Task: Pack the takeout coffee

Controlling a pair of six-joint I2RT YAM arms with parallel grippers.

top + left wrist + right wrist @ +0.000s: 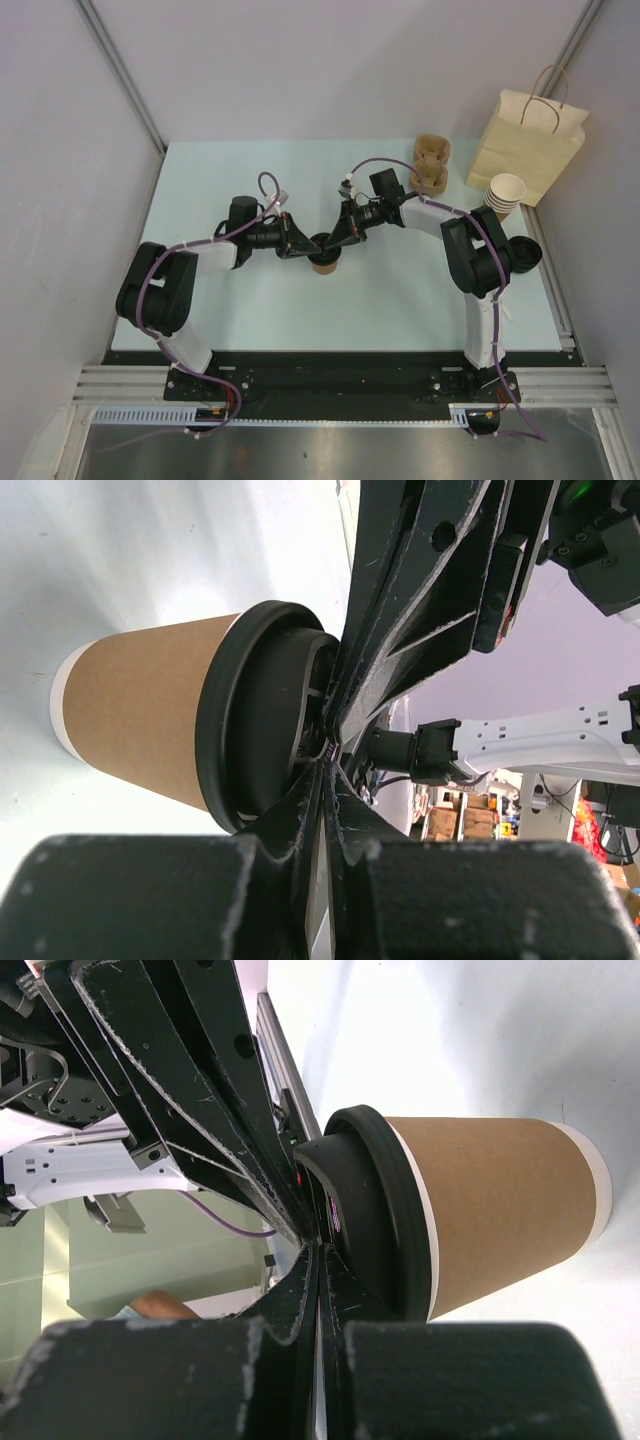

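starting with the pale tabletop (pixel 250 310): carries everything in play, with nothing packed yet. reaching inward from the near edge, left arm (pixel 170 290) and right arm (pixel 480 255), meeting near the middle.

at the far right corner, a tan paper bag (pixel 523 150) with twisted handles, upright, well apart from that meeting point; contents hidden from above. just beside the bag, on its near side, a short stack of white cups (pixel 505 195). just left of the bag, a brown molded pulp cup carrier.

then the takeout coffee (pixel 324 263): stands upright on the tabletop near the middle, between the two arms, brown wall with a white band at the foot. already wears a black lid (pixel 255 720), seated around the rim on the sides shown in both wrist views.

smallest, the working ends. left jaws drawn together to a thin seam, tips against the top of the lid, nothing seen between them. right jaws likewise pressed flat together, tips at the lid's top from the opposite side. reads as pressing the lid home, not as a hold on the cup wall.

judged from this: lidding done or nearly so. left to do, by the look of it: take hold of the cup, carry it across to the bag, lower it in upright.
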